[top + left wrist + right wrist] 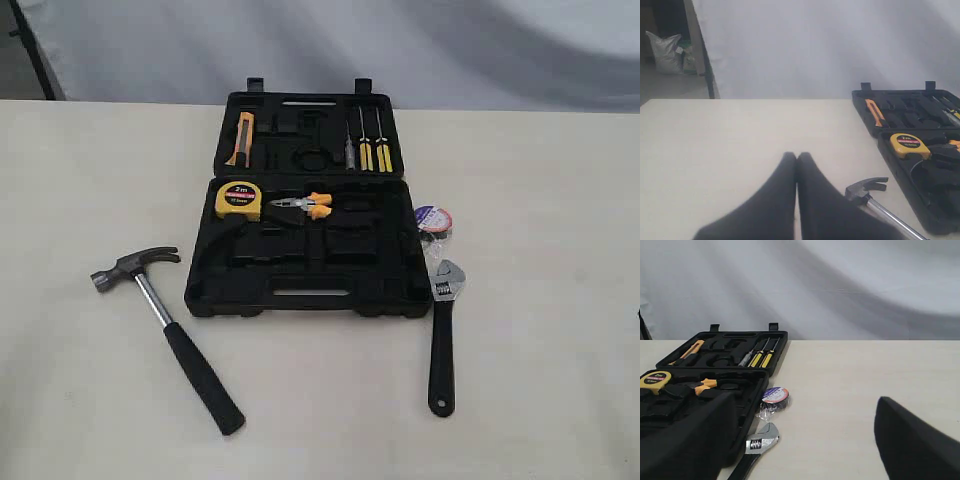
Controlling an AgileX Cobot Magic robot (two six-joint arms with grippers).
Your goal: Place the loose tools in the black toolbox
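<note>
A pale counter (90,180) with a wide black toolbox (230,290) lying open at its middle, the hinged lid half toward the far edge and the slot handle facing the near edge. In the lid half sit an orange utility knife (242,138) and yellow-handled screwdrivers (372,150). In the nearer half rest a yellow tape measure (238,201) and orange-handled pliers (305,205).

Three tools lie loose on the counter. A claw hammer (165,325) is on the left side, its head just beside the case's near-left corner and its black handle slanting toward the near edge. An adjustable wrench (442,340) lies on the right side, its silver jaw by the case's near-right corner and its handle pointing at the near edge. A small purple-white tape roll (433,220) sits just beyond the wrench's head, close against the case's right wall.

The left gripper (796,156) hovers over bare counter left of the hammer, jaws pressed together and empty. The right gripper (805,399) hovers near the wrench and tape roll, jaws spread wide, holding nothing.
</note>
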